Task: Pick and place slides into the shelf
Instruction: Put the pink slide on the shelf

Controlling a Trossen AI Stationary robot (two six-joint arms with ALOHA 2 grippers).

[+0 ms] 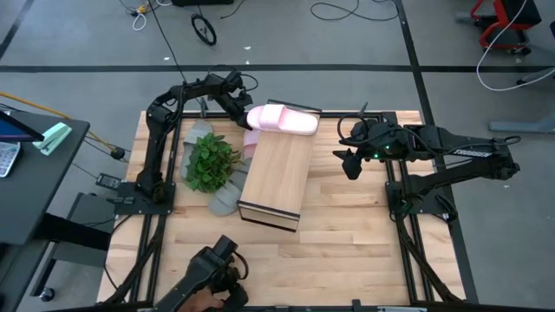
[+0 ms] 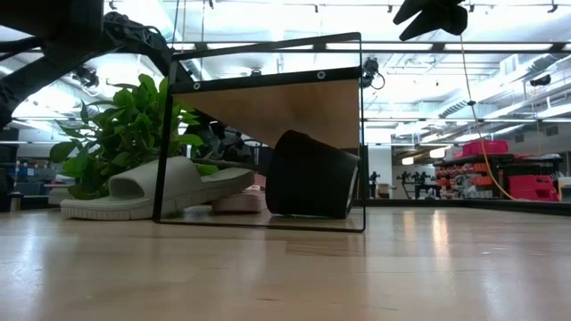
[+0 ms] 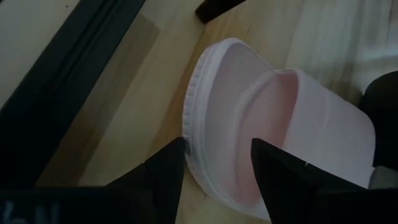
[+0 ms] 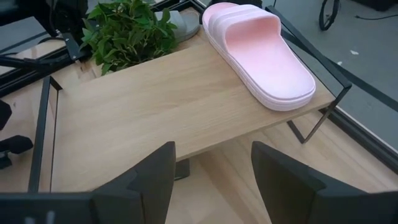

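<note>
One pale pink slide (image 1: 282, 119) (image 4: 261, 53) lies flat on the far end of the light-wood shelf (image 1: 276, 178). My left gripper (image 1: 240, 107) (image 3: 217, 165) is open at a second pink slide, its fingers either side of the rounded rim. That second pink slide (image 1: 251, 139) peeks out beside the shelf's left edge. Two grey slides (image 1: 225, 198) (image 1: 203, 131) lie on the table by the plant; one shows as a grey slide (image 2: 152, 192) in the low view. My right gripper (image 1: 350, 156) (image 4: 211, 168) is open and hovers to the right of the shelf. My left gripper stands tilted at the second pink slide's rounded end rim (image 3: 194, 134), coming from the table's left, one finger (image 3: 168, 171) outside the rim and the other finger (image 3: 280, 171) over the footbed. I cannot tell whether either finger touches. The slide rests on the table.
A leafy green plant (image 1: 211, 161) in a dark pot (image 2: 312, 174) sits left of the shelf, among the grey slides. The shelf's dark wire frame (image 2: 361, 134) stands open to the near side. A dark device (image 1: 215, 276) is at the table's near edge. Bare tabletop (image 1: 347, 234) lies near right.
</note>
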